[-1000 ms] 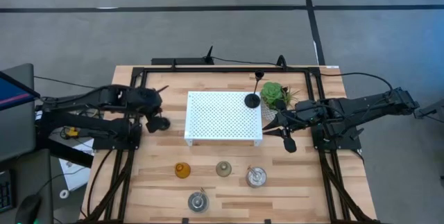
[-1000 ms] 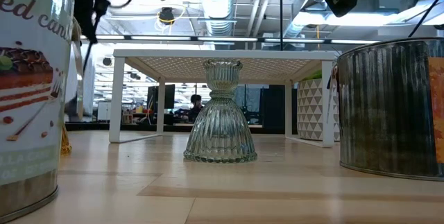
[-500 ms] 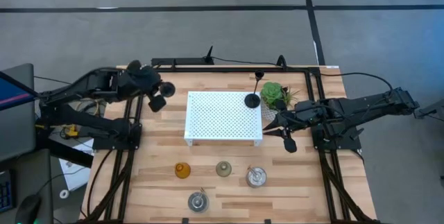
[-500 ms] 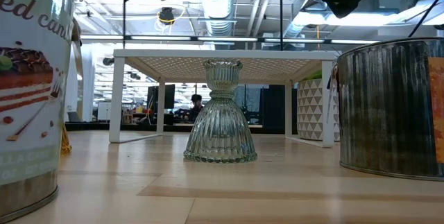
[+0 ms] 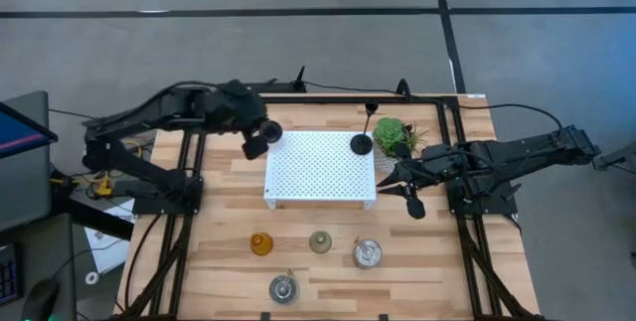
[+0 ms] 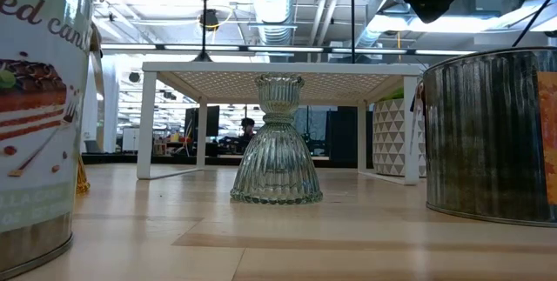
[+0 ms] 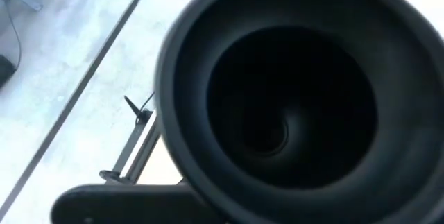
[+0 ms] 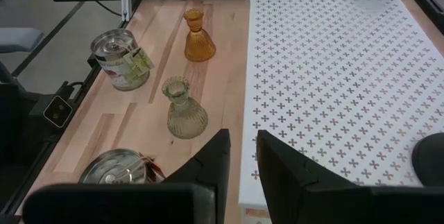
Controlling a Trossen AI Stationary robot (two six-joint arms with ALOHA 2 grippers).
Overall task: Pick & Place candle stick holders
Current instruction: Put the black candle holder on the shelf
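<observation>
**Left arm carries a black holder at the tray's corner**

The left gripper (image 5: 260, 140) is closed on a black candle stick holder with a round base (image 5: 271, 133), held in the air over the left far corner of the white perforated tray (image 5: 320, 167). A second black holder (image 5: 362, 143) stands on the tray's right edge. In front of the tray stand the amber glass holder (image 5: 260, 244), the grey-green ribbed holder (image 5: 320, 241) and two shiny silver cups (image 5: 367, 253). The right gripper (image 5: 405, 194) waits beside the tray's right side, fingers narrowly apart, empty.

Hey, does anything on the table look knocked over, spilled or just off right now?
Nothing stands out. The amber holder, grey-green holder and both silver cups stand upright. One black holder sits on the white tray.
</observation>
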